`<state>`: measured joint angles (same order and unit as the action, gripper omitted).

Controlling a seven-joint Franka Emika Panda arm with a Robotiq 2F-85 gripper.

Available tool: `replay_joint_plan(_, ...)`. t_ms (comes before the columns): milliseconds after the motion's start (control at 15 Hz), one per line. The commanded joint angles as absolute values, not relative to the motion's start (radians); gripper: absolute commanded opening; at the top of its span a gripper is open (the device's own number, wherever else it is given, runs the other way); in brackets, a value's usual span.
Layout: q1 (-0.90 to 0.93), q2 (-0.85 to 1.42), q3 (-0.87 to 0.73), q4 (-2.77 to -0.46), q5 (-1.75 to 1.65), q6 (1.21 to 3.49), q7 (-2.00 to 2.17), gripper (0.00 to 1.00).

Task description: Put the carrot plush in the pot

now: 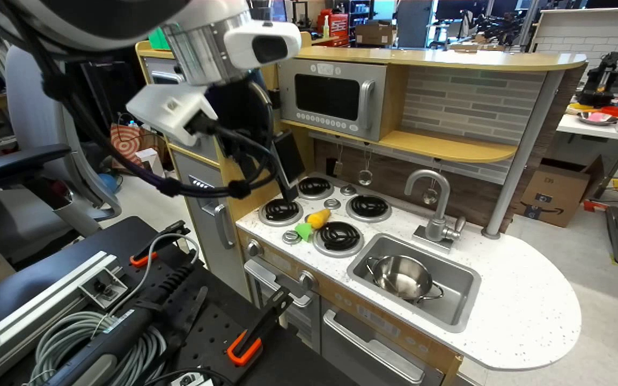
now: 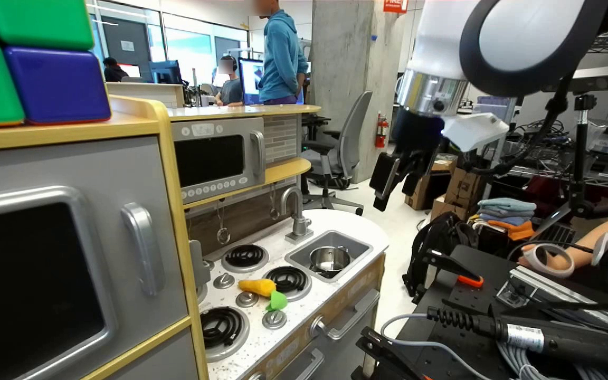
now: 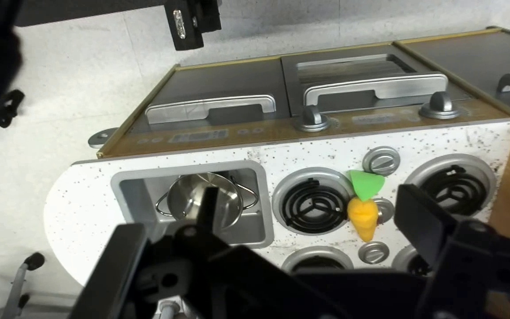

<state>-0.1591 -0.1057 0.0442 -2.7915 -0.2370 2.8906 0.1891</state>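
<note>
While a carrot plush (image 3: 365, 210) lies on the white speckled desk (image 1: 523, 305), beside a black-coiled burner (image 1: 339, 237), the tool (image 2: 395, 194) hangs well above and apart from it, its fingers (image 3: 421, 221) spread wide with nothing in their grip. The toy's green leafy end points to the desk's front edge; a metal knob (image 3: 386, 210) stands just beside its orange-yellow body, though whether the two touch cannot be told. Its intended destination, a shiny silver pot (image 1: 404, 277), sits mouth up inside the grey sink (image 1: 454, 300), just past that burner.

By all appearances the task is at its opening step, the approach: the plush has yet to be picked up. In the wrist view the toy lies nearer one finger than the other, so the next move likely calls for a sideways shift to center the gap over the body, then a straight descent. The fingers appear set across the carrot's narrow width, so little turning should be needed. A light squeeze ought to hold soft plush, but the knob could block a fingertip on the way down. A lift over the sink's rim and a release above the pot would follow.
</note>
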Motion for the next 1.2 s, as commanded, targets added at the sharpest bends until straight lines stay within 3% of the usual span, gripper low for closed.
replay_joint_plan(0, -0.142, 0.008, 0.011, -2.718, -0.229, 2.913, 0.205, 1.0)
replay_joint_plan(67, -0.116, -0.008, 0.009, -2.732, -0.095, 2.902, 0.097, 1.0)
replay_joint_plan(133, -0.129, 0.0, -0.007, -2.741, -0.217, 2.919, 0.196, 1.0)
replay_joint_plan(467, -0.106, 0.014, -0.016, -2.75, -0.198, 2.949, 0.18, 1.0)
replay_joint_plan(733, -0.112, 0.175, -0.053, -2.664, -0.469, 3.014, 0.5, 1.0)
replay_joint_plan(1133, 0.118, 0.517, -0.255, -2.393, -0.631, 3.097, 0.889, 1.0)
